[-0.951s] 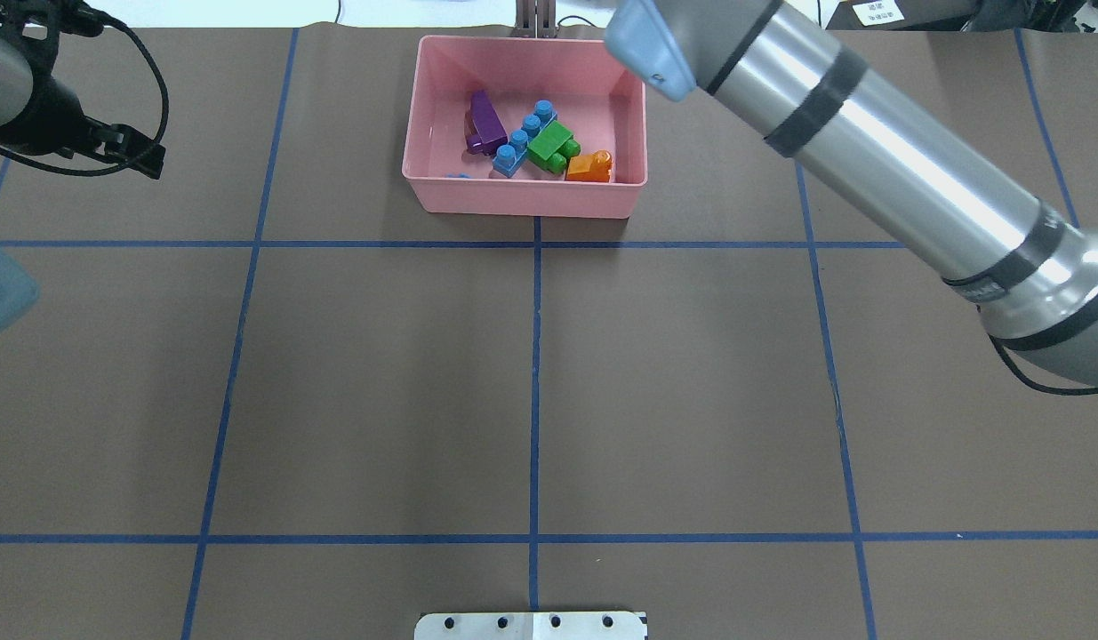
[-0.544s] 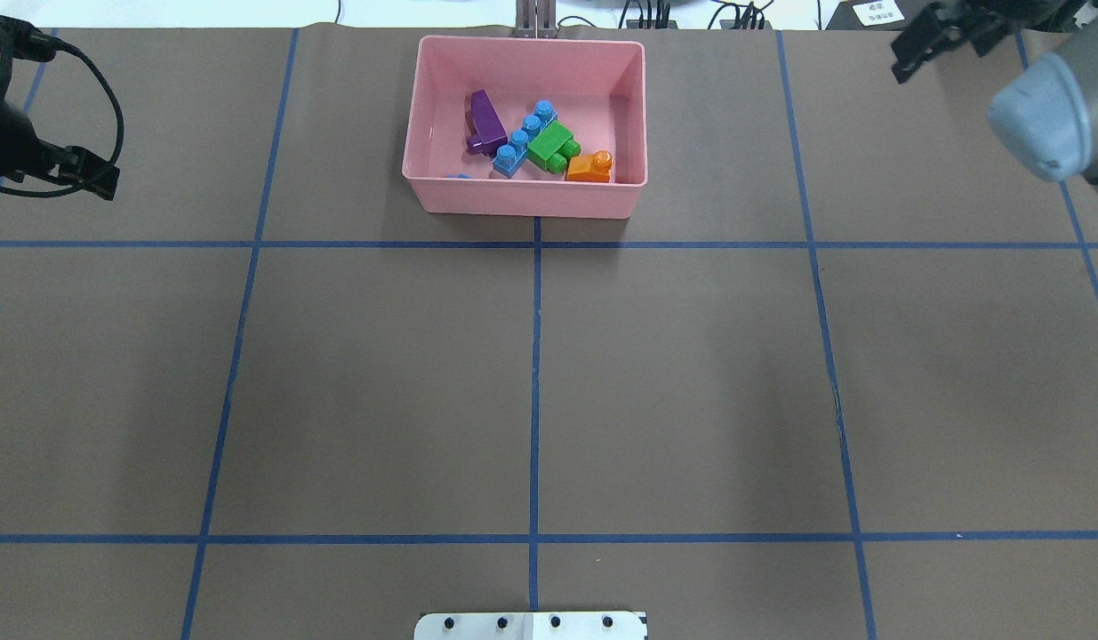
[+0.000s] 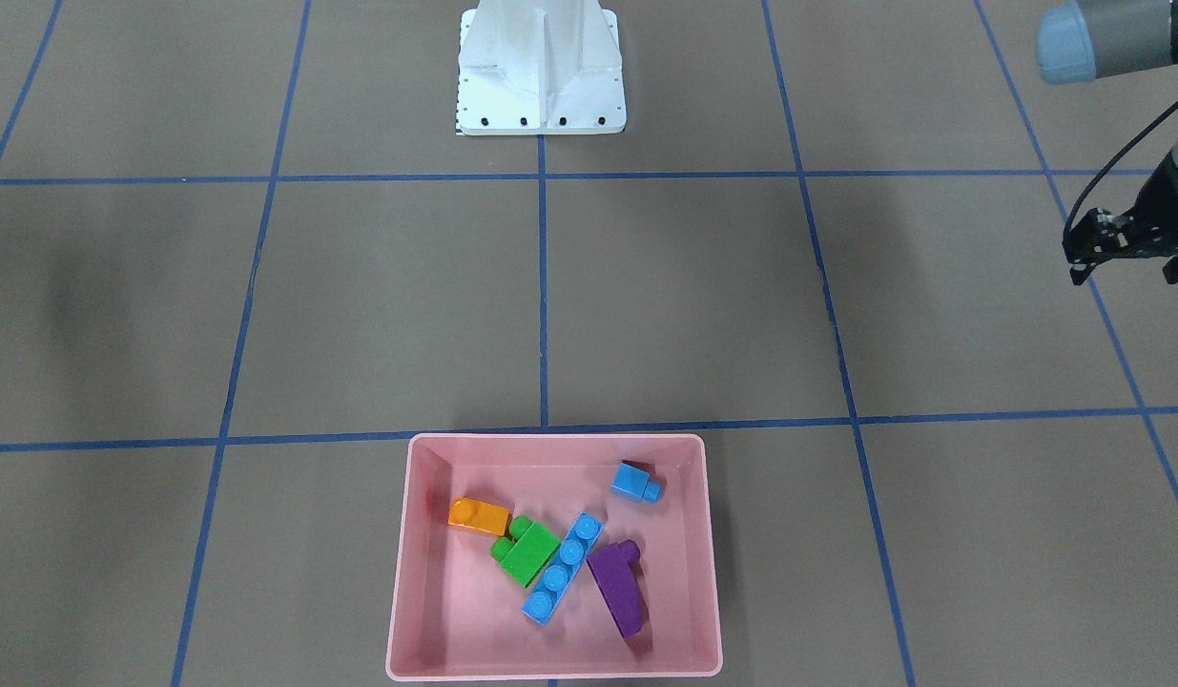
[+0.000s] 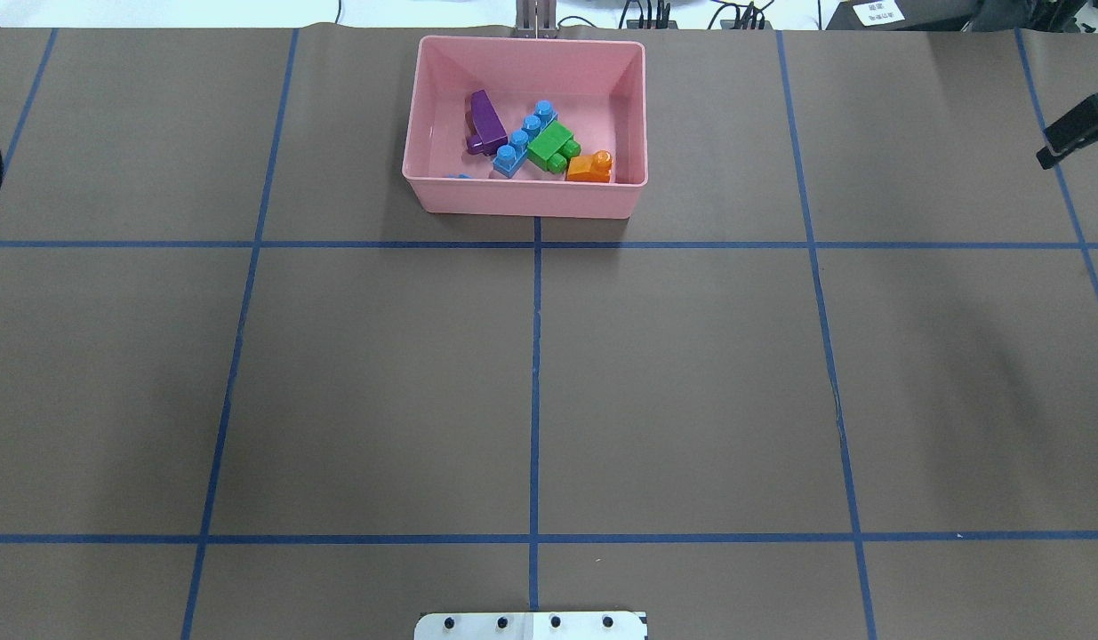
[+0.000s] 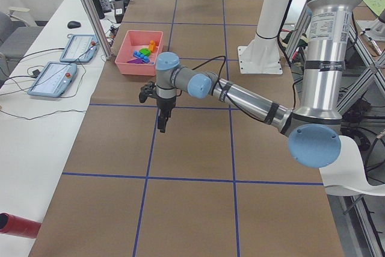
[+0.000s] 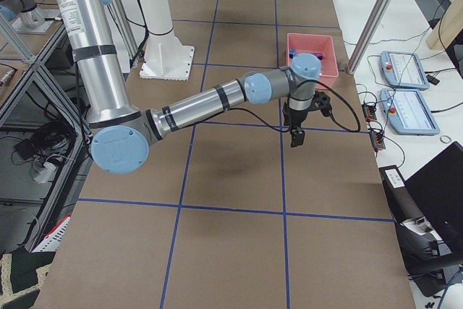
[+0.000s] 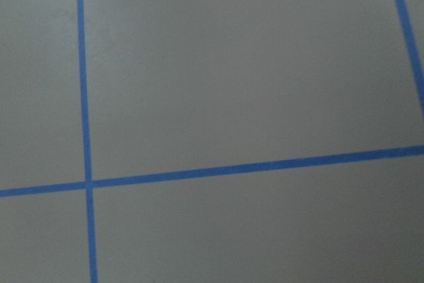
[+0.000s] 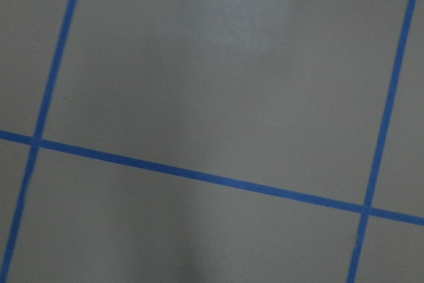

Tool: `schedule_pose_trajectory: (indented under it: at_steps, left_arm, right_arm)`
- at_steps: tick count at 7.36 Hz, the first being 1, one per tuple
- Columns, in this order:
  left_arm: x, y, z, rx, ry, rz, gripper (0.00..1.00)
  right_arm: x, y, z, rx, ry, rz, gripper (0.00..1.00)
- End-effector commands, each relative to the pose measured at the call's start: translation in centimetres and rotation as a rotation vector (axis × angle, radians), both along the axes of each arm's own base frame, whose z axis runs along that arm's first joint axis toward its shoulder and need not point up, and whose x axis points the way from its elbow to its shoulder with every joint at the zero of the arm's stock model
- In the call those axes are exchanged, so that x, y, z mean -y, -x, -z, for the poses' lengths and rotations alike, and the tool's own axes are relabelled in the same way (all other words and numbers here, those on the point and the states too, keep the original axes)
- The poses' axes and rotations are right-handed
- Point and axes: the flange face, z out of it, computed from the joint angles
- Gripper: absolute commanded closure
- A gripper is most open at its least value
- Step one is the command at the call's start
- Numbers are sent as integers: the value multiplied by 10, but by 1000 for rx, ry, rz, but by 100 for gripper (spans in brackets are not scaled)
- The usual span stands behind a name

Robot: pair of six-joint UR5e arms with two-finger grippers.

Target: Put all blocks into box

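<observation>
Brown taped table — your pink box at its far edge holds orange block, green block, purple block, long blue bar, small blue cube. Left gripper and right gripper hang aside — both wide open.

Overhead, the near wall of the box hides most of the small blue cube.

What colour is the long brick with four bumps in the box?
The long brick is blue, seen best in the front-facing view.
</observation>
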Motion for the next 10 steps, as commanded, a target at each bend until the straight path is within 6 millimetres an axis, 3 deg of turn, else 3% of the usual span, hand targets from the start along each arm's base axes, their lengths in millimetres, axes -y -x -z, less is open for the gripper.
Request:
schedule_pose_trajectory:
  at_steps: [1,2,3,4,6,8,9,10]
  left_arm:
    - [-34,82,-79,-34,31,-74,0]
    - [-39,116,-107,-63,66,-36,0]
    - [-43,118,-127,-132,113,-29,0]
    - [-46,122,-143,-152,141,-25,0]
    - [-45,138,-139,-151,108,-32,0]
    - [-9,139,-120,-147,103,-24,0]
    - [8,139,-122,-150,124,-21,0]
    - [9,139,-135,-151,137,-21,0]
  right_arm:
    - [-49,-46,-77,-6,9,-18,0]
    - [-74,-65,-104,-10,-25,13,0]
    - [-94,-89,-127,-6,12,-20,0]
    - [-115,-95,-144,39,59,-35,0]
    - [-133,-108,-153,99,88,-65,0]
    - [-139,-114,-157,100,97,-79,0]
    - [-140,-115,-158,100,100,-81,0]
    - [-140,-115,-160,100,104,-81,0]
